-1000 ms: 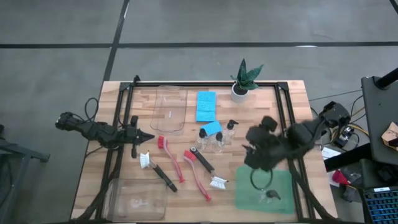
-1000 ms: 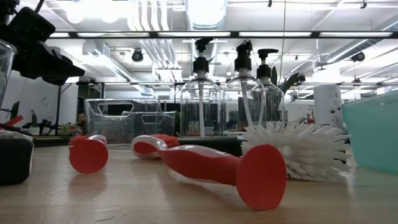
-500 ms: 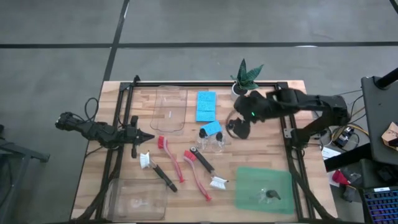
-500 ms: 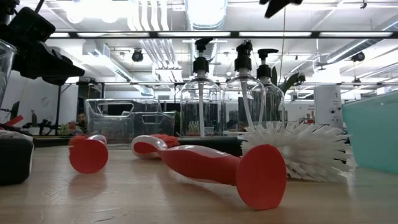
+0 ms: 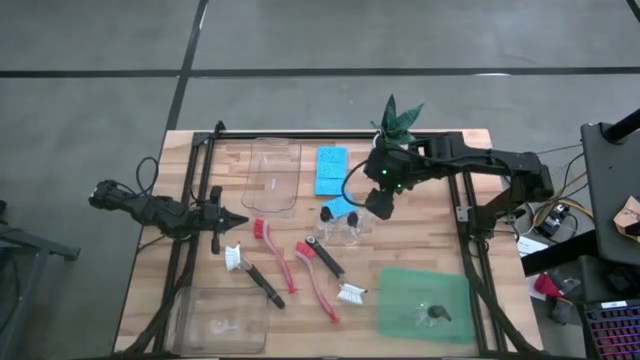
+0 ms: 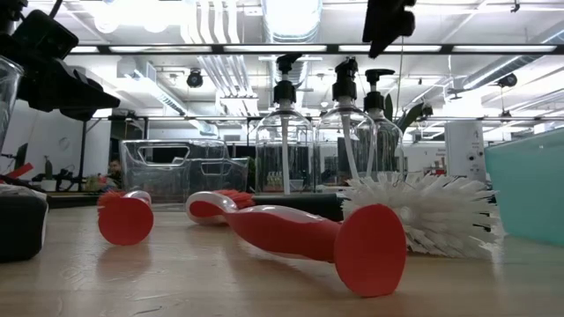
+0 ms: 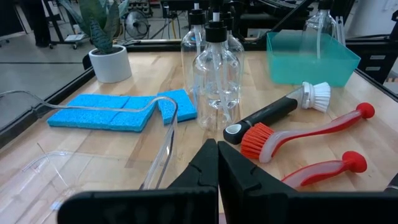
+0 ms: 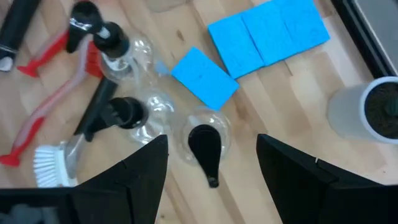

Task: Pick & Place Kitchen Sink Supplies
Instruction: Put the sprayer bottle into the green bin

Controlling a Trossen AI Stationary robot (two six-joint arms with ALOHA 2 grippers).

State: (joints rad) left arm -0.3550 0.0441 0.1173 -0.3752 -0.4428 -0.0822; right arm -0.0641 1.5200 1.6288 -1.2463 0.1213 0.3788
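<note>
Above the bottles [image 5: 345, 222], the right gripper [image 8: 211, 168] is hanging over the rightmost one, its fingers spread wide on either side of that bottle's black pump top [image 8: 204, 149] and gripping nothing. Beside that bottle, two more are standing upright, touching or nearly so; the low view is showing three black pump heads [image 6: 344, 75] in a row. Just behind the bottles, one blue sponge [image 5: 340, 207] is lying at an angle, and farther back three more sponges [image 5: 330, 170] are sitting edge to edge. In front of the bottles, red and black brushes [image 5: 320, 265] are lying scattered, white bristles showing. Right of the bottles and nearer the front edge, a green bin [image 5: 422, 305] is holding a clear pump bottle with a black top. Well left of the bottles, the left gripper [image 5: 228, 218] is waiting above the table's [image 5: 480, 215] left side, its fingers pressed together and holding nothing.
</note>
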